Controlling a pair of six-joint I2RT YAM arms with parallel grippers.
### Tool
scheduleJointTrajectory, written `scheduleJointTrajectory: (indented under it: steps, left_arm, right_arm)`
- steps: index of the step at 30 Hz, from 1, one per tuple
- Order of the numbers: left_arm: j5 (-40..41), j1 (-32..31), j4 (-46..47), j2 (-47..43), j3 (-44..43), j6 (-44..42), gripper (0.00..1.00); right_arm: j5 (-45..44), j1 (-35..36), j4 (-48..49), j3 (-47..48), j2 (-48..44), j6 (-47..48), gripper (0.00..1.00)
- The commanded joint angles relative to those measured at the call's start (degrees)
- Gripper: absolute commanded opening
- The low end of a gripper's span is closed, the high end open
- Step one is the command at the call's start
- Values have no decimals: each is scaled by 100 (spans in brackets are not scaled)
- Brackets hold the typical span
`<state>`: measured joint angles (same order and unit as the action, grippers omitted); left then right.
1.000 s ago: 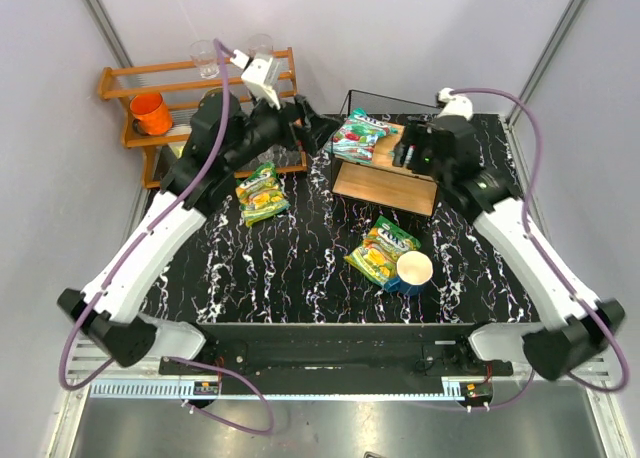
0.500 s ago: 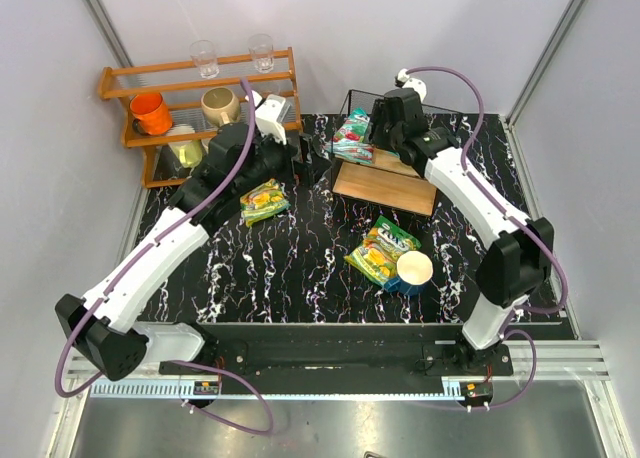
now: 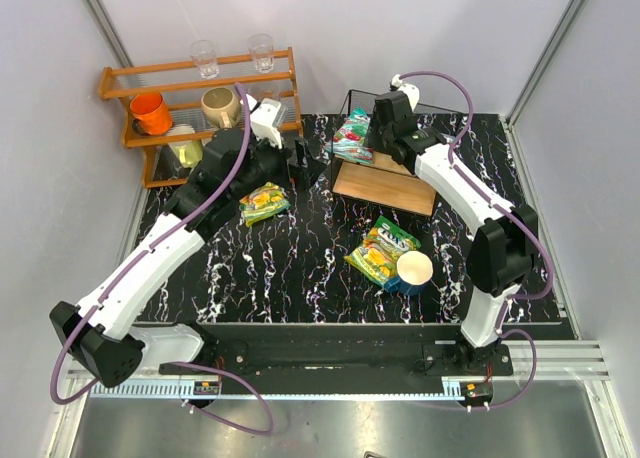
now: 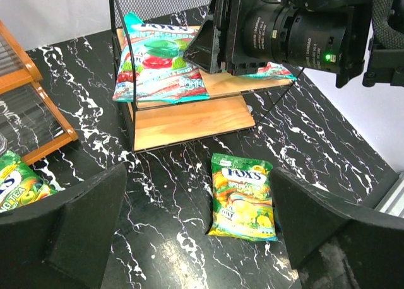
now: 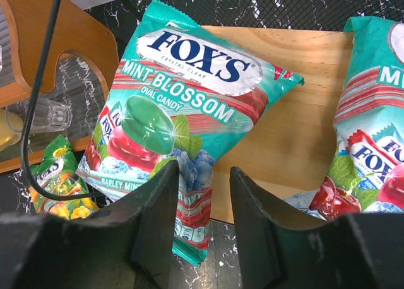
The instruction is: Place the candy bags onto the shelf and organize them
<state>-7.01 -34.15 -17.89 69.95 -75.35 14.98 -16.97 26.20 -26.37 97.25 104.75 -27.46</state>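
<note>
The step in hand looks like squaring up the left mint candy bag, which lies on the top board of the shelf with its lower end hanging past the board's edge. The second mint bag lies flat beside it on the same board. The right gripper hovers over the overhanging end, its fingers partway apart with the bag's crimped hem showing in the gap; whether they touch it cannot be told. A good move would be to pinch only the flat hem seal, not the bulging body, then draw the bag back onto the board until it sits parallel to its neighbour, keeping clear of the black wire frame. The packets are glossy, slippery film pillows with loose sweets inside, so they should slide easily on the smooth pale wood but may sag or twist. The left gripper is spread wide and empty above the black, white-veined counter, where two yellow-green fruit bags remain: one touching the blue mug, one further left.
</note>
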Motion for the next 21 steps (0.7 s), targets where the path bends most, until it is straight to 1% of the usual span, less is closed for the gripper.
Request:
scheduleJointTrajectory:
  steps: [1, 4, 11, 16, 21]
  left_arm:
    - [85, 31, 251, -166, 64, -22, 99]
    - [85, 40, 251, -157, 91, -13, 99]
    - [42, 31, 286, -131, 126, 22, 99]
    - [-20, 40, 356, -96, 161, 75, 99]
    - [-64, 40, 409, -61, 187, 119, 99]
  right_arm:
    - [-175, -9, 176, 277, 89, -57, 44]
    - [-271, -18, 290, 189, 11, -14, 33]
    - [-403, -97, 396, 136, -191, 232, 23]
    - [-377, -220, 387, 84, -262, 259, 18]
    - [-403, -317, 440, -57, -402, 268, 18]
